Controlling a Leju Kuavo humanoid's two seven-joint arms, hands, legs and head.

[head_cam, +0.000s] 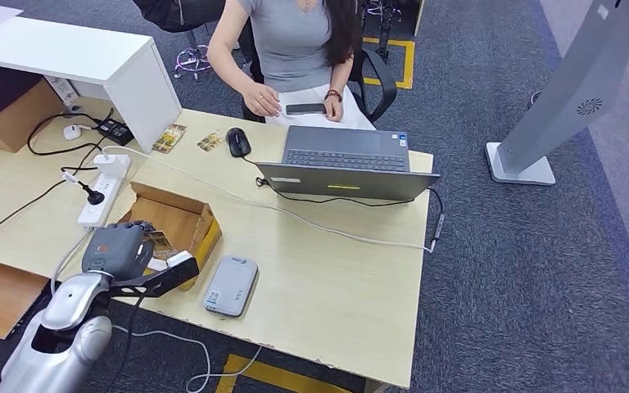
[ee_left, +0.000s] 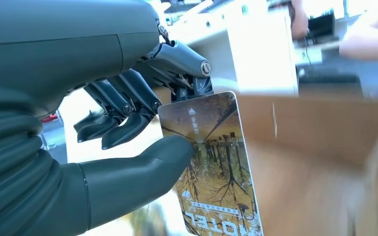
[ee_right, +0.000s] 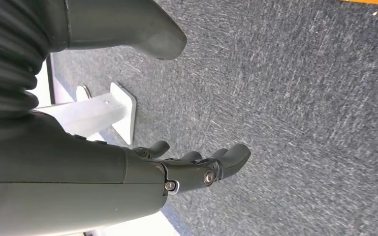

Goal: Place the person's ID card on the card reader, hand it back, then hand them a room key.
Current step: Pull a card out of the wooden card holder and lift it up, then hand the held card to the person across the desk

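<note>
Grey carpet surrounds a pale wooden desk (head_cam: 336, 278), behind which a person (head_cam: 295, 49) sits at twelve o'clock, facing the robot, with a phone (head_cam: 305, 108) under the hands. On the desk, an open laptop (head_cam: 346, 162) stands toward one o'clock, a card reader (head_cam: 231, 286) lies near the front edge at about six o'clock, and an open cardboard box (head_cam: 176, 221) sits at about eight o'clock, just beside the reader. The left hand (head_cam: 119, 250) hangs over that box, and the left wrist view shows it pinching a room key card (ee_left: 211, 167), printed with trees and the word HOTEL, between the thumb (ee_left: 142, 169) and the fingertips (ee_left: 187, 73); the other fingers are curled clear of it. The grip catches only one upper corner and edge of the card, so most of its length hangs free; in my judgement a quick swing toward the person could pivot the card out of the pinch or drop it back into the box. Two more cards (head_cam: 169, 137) (head_cam: 210, 141) lie at eleven o'clock beside a mouse (head_cam: 238, 141); whether either is the ID card cannot be told. A white cable (head_cam: 295, 214) crosses the desk between box and person, and a low reach could snag it. The right hand (ee_right: 192, 167) hangs over the carpet, fingers loosely apart, holding nothing.
</note>
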